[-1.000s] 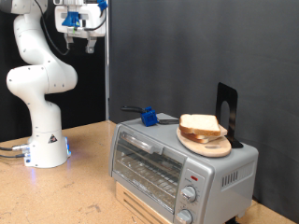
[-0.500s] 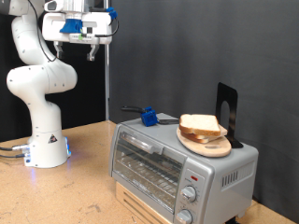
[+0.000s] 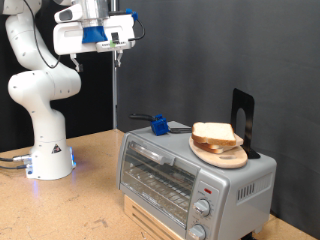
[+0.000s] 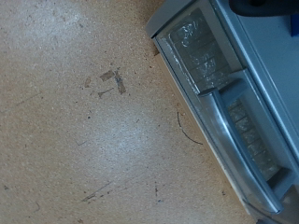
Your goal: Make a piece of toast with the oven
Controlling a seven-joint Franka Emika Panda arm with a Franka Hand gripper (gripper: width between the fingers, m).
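The gripper (image 3: 118,55) hangs high up near the exterior view's top left, well above the table (image 3: 90,200) and far from everything. It holds nothing. Its fingers are wide apart, though they look small here. The oven (image 3: 190,170) sits on a wooden block at the exterior view's bottom right, and its glass door (image 3: 160,172) is shut. The piece of toast (image 3: 214,133) is not inside. It lies on a round wooden plate (image 3: 222,153) on top of the oven, and it looks pale. A small blue thing (image 3: 158,125) and a black stand (image 3: 243,120) are up there too. The wrist view looks down on the shut door (image 4: 220,103) with its long handle, and no fingers show in it. To do this part well, I think the arm should come down slowly and straight to the handle at the door's top edge. Through the glass only the wire rack shows, with no bread on it.
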